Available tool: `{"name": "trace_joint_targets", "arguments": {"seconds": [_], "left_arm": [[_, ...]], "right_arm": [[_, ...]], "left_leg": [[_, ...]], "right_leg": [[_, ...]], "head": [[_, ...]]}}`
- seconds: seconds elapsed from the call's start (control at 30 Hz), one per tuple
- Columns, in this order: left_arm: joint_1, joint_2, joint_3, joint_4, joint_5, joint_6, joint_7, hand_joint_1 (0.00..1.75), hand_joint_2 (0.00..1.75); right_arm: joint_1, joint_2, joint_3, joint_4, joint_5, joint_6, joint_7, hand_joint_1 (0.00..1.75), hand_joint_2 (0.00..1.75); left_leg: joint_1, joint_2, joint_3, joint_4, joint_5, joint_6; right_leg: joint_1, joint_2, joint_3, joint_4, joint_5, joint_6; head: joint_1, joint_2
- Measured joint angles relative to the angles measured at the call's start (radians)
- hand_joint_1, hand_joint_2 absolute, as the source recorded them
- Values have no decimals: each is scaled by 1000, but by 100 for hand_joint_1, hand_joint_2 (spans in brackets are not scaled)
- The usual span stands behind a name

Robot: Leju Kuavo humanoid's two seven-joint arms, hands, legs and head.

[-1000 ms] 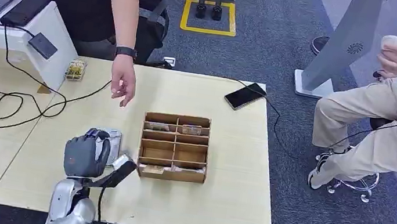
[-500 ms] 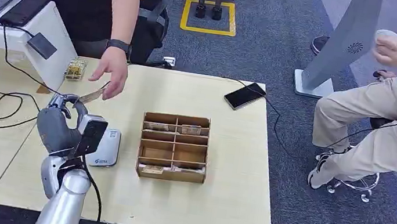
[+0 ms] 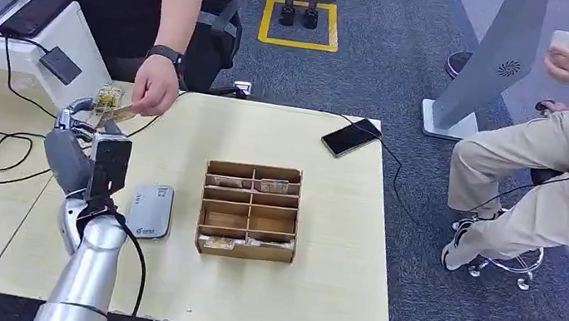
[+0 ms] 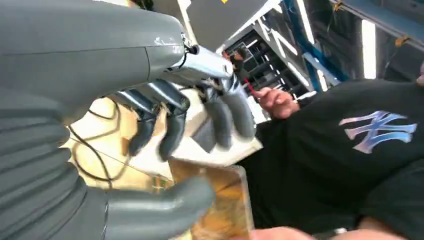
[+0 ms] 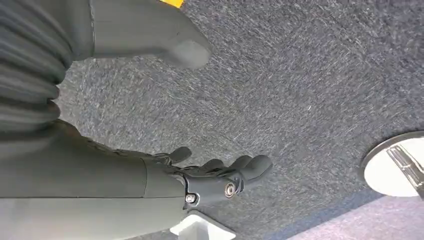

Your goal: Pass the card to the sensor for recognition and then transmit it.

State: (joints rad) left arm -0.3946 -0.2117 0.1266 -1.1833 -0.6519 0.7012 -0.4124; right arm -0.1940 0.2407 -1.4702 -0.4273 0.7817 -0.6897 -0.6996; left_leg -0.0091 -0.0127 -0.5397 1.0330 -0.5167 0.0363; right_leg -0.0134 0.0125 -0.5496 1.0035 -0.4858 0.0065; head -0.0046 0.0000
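My left hand (image 3: 74, 149) is raised over the table's left side and holds out a tan card (image 3: 116, 113). In the left wrist view my thumb (image 4: 160, 206) lies against the card (image 4: 226, 206), with the other fingers (image 4: 172, 131) spread just above it. A person's hand (image 3: 153, 95) grips the card's far end. The white card sensor (image 3: 150, 210) lies flat on the table, nearer to me than the hand and to its right. My right hand (image 5: 215, 181) hangs over grey carpet, fingers apart and holding nothing.
A wooden compartment box (image 3: 250, 210) stands mid-table, right of the sensor. A black phone (image 3: 352, 136) lies at the far right corner on a cable. Black cables (image 3: 14, 148) loop over the left table below a white stand (image 3: 71, 38). A seated person (image 3: 565, 175) is at the right.
My left hand rose from the sensor and moved away from me and leftward with the card. The person's hand drew back to meet it and now grips the card's far end.
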Motion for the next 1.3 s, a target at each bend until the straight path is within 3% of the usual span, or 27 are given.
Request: {"name": "trace_joint_targets", "arguments": {"seconds": [0.4, 0.5, 0.8, 0.9, 1.0, 1.13, 1.3], "left_arm": [[-5, -32, 6, -12, 123, 0, -119, 0, 175], [45, -36, -11, -79, 255, -9, -151, 0, 175], [267, 19, -256, -350, 538, -233, -121, 0, 175], [310, 50, -321, -403, 622, -361, -114, 0, 175], [344, 84, -391, -438, 630, -462, -136, 0, 175], [369, 114, -469, -465, 592, -541, -177, 0, 175], [373, 149, -547, -474, 385, -516, -196, 0, 175]], "right_arm": [[-11, 6, -40, 0, 11, 0, 0, 0, 175], [-9, 6, -43, -1, -27, 0, 0, 0, 175], [13, 6, -14, -9, -152, 0, 0, 0, 175], [20, 6, 7, -10, -202, 0, 0, 0, 175], [30, 5, 37, -14, -252, 0, 0, 0, 175], [40, 3, 69, -19, -292, 0, 0, 0, 175], [50, -3, 102, -20, -314, 0, 0, 0, 175]], "left_leg": [[0, 0, -1, 0, 0, 0], [0, 1, 0, 0, 0, 0], [0, 0, -2, 0, -1, 1], [0, 0, -2, 0, -1, 1], [0, 0, -2, 0, -1, 1], [0, 0, -2, 0, -1, 1], [0, 0, -2, 0, -1, 1]], "right_leg": [[0, 0, 0, 0, 0, 0], [0, 2, 0, 0, 0, 0], [0, 1, -2, 0, 0, 0], [0, 1, -2, 0, 0, 0], [0, 1, -2, 0, 0, 0], [0, 1, -2, 0, 0, 0], [0, 1, -2, 0, 0, 0]], "head": [[0, 0], [0, 0], [0, 0], [0, 0], [0, 0], [0, 0], [0, 0]]}}
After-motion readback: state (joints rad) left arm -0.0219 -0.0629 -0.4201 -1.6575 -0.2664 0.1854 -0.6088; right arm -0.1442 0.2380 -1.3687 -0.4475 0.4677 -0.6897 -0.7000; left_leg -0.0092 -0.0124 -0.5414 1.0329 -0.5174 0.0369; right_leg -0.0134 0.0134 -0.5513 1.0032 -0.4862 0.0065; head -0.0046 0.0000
